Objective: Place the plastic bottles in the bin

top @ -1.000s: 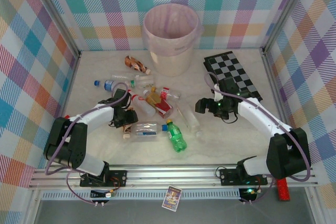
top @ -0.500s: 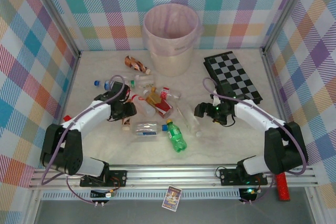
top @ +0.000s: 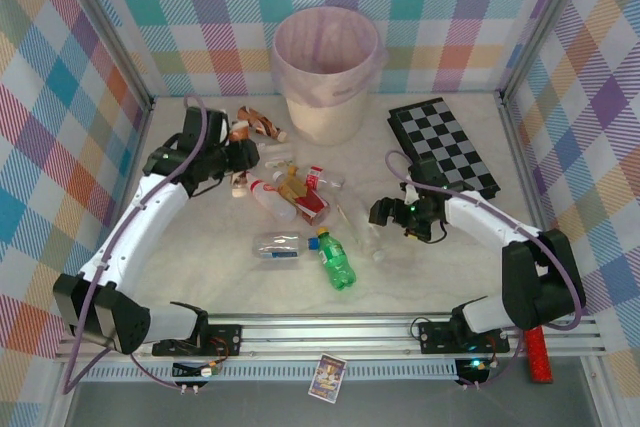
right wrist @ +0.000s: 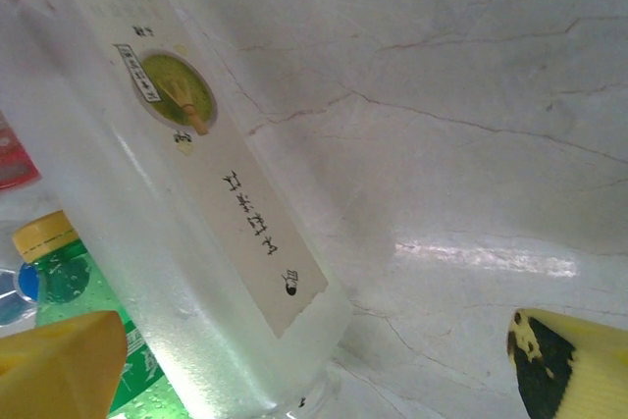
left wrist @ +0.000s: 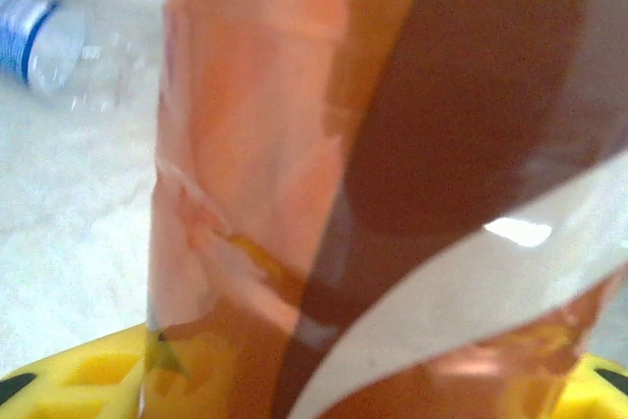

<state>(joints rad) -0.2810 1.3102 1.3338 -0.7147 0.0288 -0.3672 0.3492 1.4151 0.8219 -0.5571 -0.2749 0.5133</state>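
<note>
My left fingers [left wrist: 69, 385] are clamped on a brown-orange bottle [left wrist: 373, 164], in front of the bin [top: 325, 112] and off to the left arm's side of it. From the wrist view I cannot tell how deep the grip sits. The label looks glossy, so my worry is that the bottle slides out on the swing towards the bin. It could also hang low enough to knock the rim, or to clip the second brown bottle [top: 256, 125] lying just to the left of the bin.

My right fingers [right wrist: 579, 370] are apart, low over the worktop [top: 440, 277], well in front of the bin on the right arm's side. A clear bottle [right wrist: 196, 242] lies between them, crowded against one finger and not centred. If I close like this, I judge it will roll or squirt sideways. The green bottle [right wrist: 137, 380] beside it is near enough to be pinched along with it or shoved away.
</note>
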